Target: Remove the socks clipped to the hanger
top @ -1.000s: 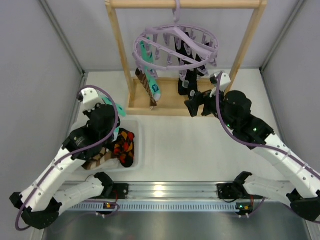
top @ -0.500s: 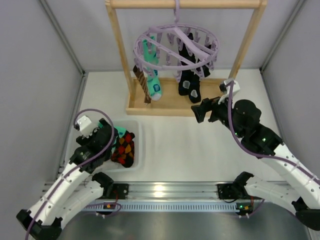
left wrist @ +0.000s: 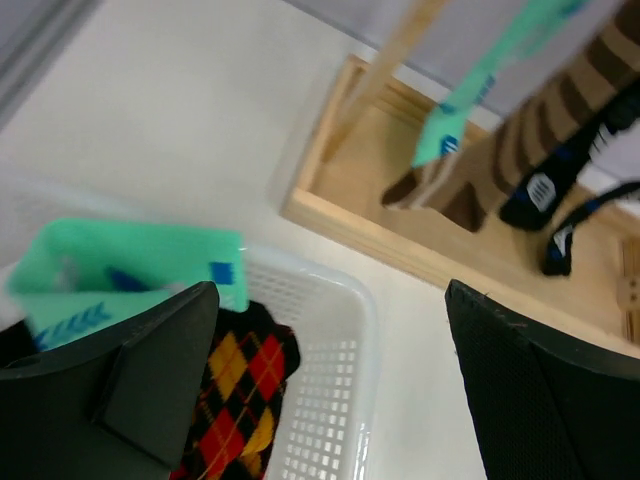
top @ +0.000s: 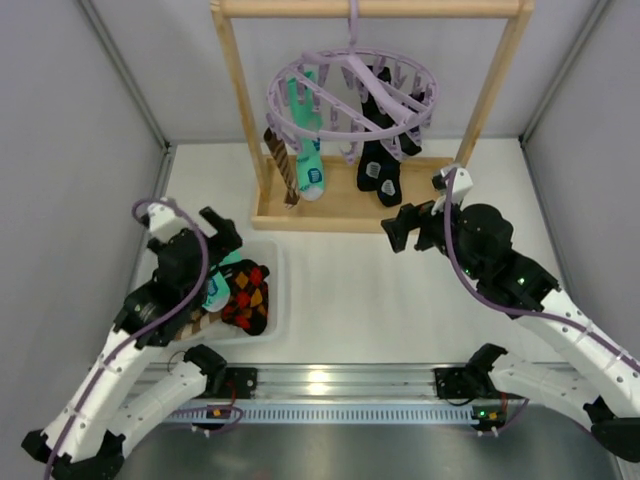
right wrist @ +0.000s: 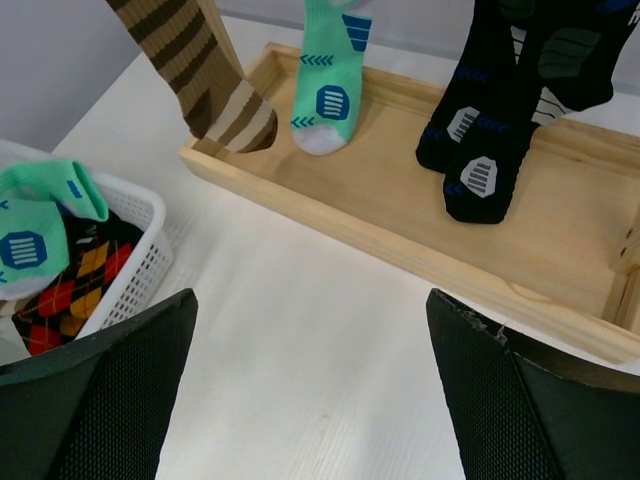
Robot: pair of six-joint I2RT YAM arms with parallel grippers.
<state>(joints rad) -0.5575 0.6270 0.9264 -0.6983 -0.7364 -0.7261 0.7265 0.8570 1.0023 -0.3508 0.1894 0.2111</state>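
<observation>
Left gripper (left wrist: 330,300): jaws spread wide, nothing held, over a white plastic mesh basket (left wrist: 365,330). In the basket, a crumpled mint-green sock (left wrist: 120,265) lies just under the left finger, against red-black-orange diamond-patterned socks (left wrist: 235,390).

Right gripper (right wrist: 312,300): jaws wide, empty, above the bare white surface (right wrist: 250,370), just short of the wooden rack base (right wrist: 400,235).

Beyond, well apart from both jaws, clipped to the lilac plastic ring hanger (top: 385,100): brown striped sock (right wrist: 215,85), hanging mint-green sock (right wrist: 330,80), black socks (right wrist: 480,130). All soft knit, toes down over the rack base.

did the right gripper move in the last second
Yes. The right gripper has backed away from the wooden rack base, downward in the top view.
</observation>
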